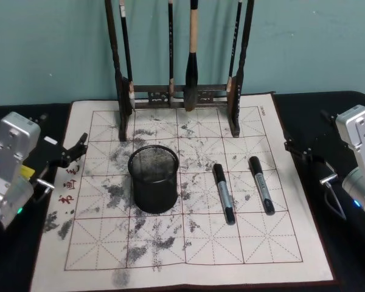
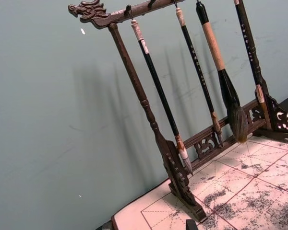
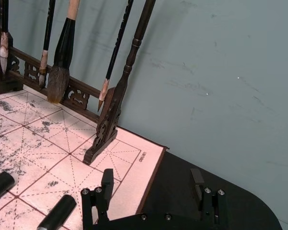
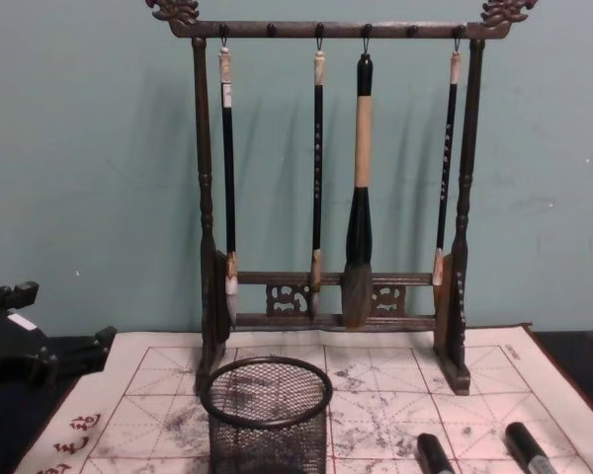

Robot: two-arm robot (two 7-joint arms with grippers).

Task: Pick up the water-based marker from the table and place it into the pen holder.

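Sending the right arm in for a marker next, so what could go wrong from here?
The inner marker and outer marker lie close together; the open right gripper, coming from the right, may bump one while taking the other.
The holder is a narrow mesh cup; a tilted marker could catch its rim and tip it.
The brush rack stands just behind the holder, so a far carry might hit the hanging brushes.
The left gripper sits by the mat's left edge.

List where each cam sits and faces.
Head: high, looking down on mat, holder, two markers; left gripper, right gripper at the sides.
Chest: low, facing forward at rack, holder; left gripper at left edge.
Left wrist: faces rack, wall; likely one fingertip.
Right wrist: faces rack's right post, marker ends; own open fingers.
Shared: all see the rack.
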